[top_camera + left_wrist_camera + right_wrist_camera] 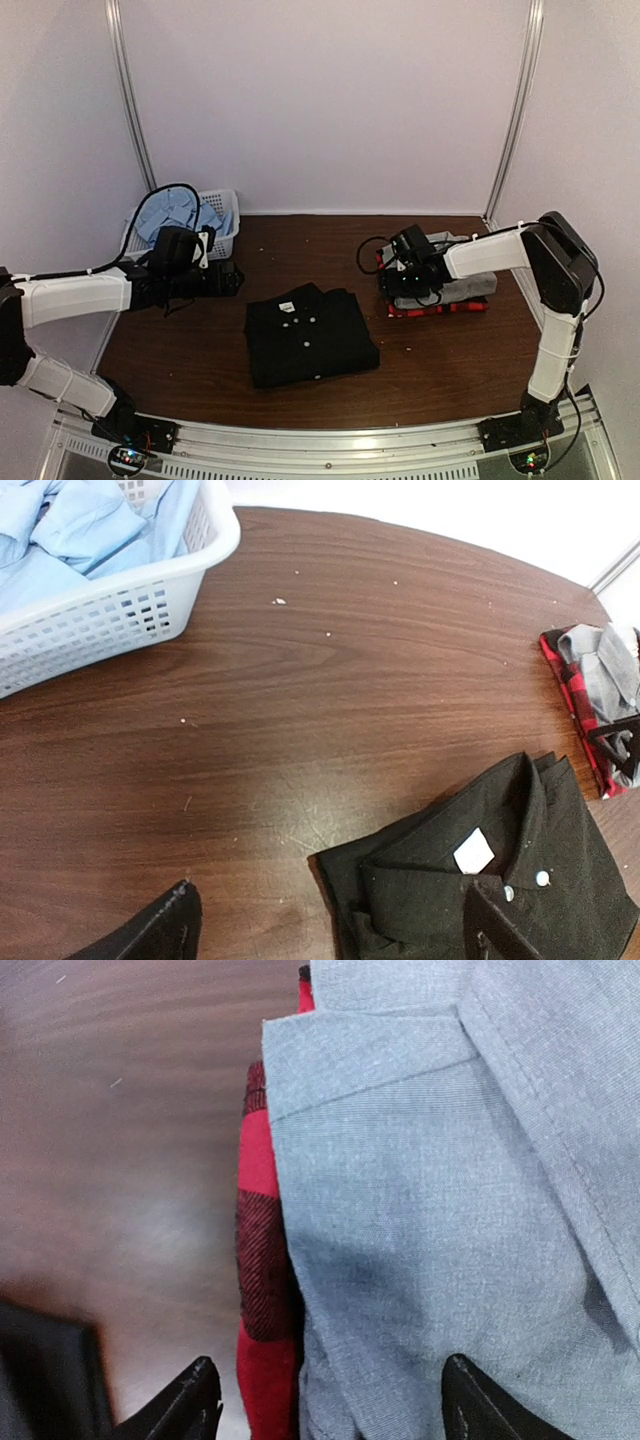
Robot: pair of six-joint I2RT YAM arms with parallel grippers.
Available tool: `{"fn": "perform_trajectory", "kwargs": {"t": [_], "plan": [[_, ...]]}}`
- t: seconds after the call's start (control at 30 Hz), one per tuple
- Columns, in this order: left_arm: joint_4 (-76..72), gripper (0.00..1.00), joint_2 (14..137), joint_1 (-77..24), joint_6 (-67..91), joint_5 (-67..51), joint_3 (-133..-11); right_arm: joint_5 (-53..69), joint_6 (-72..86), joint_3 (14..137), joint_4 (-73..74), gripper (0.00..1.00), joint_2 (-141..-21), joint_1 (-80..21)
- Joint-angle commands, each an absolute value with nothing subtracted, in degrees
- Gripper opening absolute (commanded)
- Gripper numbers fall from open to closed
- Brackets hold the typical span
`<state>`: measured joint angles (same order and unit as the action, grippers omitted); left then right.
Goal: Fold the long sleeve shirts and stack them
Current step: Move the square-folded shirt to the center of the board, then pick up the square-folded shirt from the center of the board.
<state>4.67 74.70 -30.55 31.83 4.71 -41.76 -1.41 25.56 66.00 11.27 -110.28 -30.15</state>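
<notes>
The right jaws are down over the stack on the right side of the desk (330, 680). They stand apart, straddling an edge of the grey shirt (430, 1210), which lies folded on top of the red-and-black plaid shirt (262, 1260). Cloth lies between them, but the gap is wide and I see nothing pinched.

Over on the left, the left jaws hang wide apart above bare wood, holding nothing. They sit between the white basket (110, 620) and the black shirt (310, 335), which lies folded, collar up, mid-desk and close beside the stack. The light blue shirt (60, 540) is crumpled in the basket, not yet folded.

As I read it, these are light, limp woven shirts with no stiffness except at the collar and button placket. A one-point pinch will likely let a fold sag open. The black one wants taking by a folded edge through all its layers, ideally on both sides at once, and carrying low. The blue one looks best caught at the collar or a shoulder seam to draw it clear of the mesh, where its buttons could snag.
</notes>
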Motion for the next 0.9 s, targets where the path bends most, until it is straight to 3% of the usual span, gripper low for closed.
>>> {"fn": "perform_trajectory", "kwargs": {"t": [0.0,0.23,0.37,0.87], "plan": [[5.4,0.92,72.3,-30.5,31.9,4.2,-39.4,3.8,33.4,61.8,13.4,0.77,-109.4,-38.8],[2.6,0.94,69.5,-30.6,35.3,-5.6,-32.2,0.3,33.6,64.3,13.5,0.82,-102.8,-44.2],[-6.8,0.96,66.5,-30.6,40.7,-12.3,-25.2,-1.3,31.1,66.3,17.4,0.83,-98.5,-46.9],[-18.0,0.95,74.0,-33.0,48.2,-19.9,-22.6,12.4,33.4,58.6,9.5,0.75,-101.4,-49.6]]}}
